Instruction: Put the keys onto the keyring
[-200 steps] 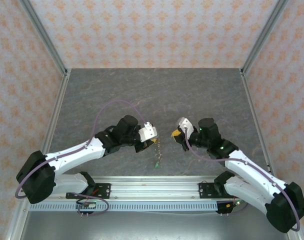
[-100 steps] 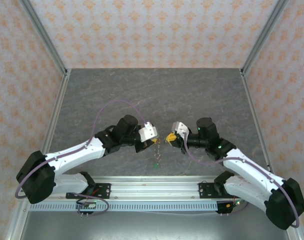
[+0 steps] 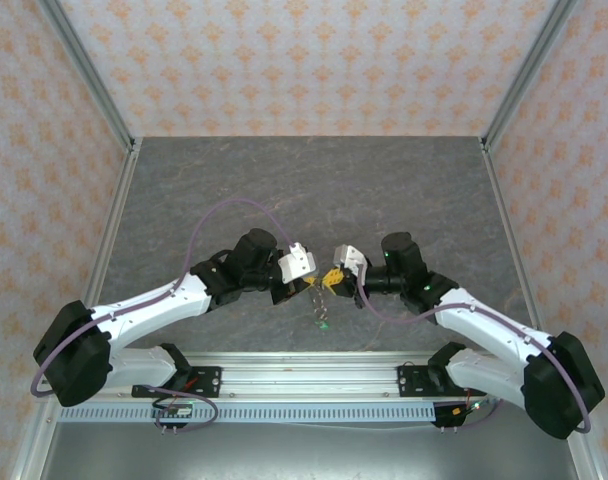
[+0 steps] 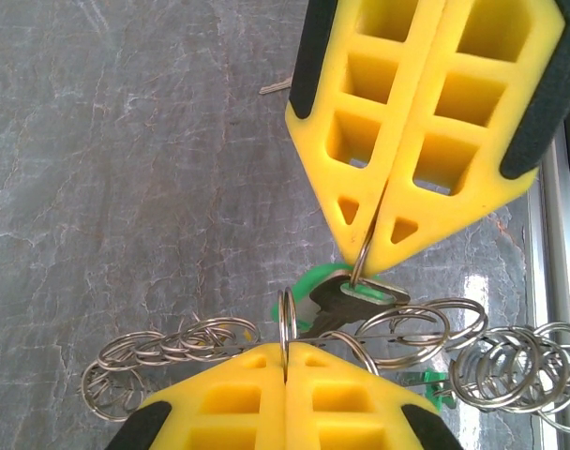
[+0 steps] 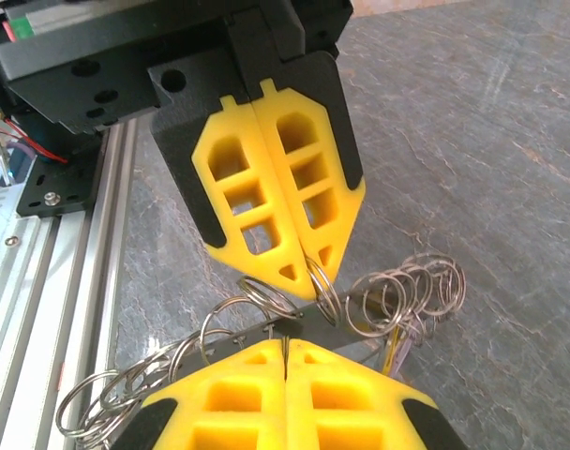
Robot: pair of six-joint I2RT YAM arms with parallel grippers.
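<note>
Over the last second you swung the right gripper (image 3: 332,277), clenched on a green-tagged key (image 4: 346,300), leftward until it met the left gripper (image 3: 308,285), itself clamped on the keyring (image 4: 187,339) above the table (image 3: 304,180), so threading looked ready to begin.

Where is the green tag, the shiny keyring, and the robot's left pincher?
green tag (image 4: 308,282): left wrist view, on its curved green edge.
keyring (image 4: 187,340): left wrist view, on the bunched loops at its left end.
left gripper (image 4: 285,354): left wrist view, between its yellow fingertips.
</note>
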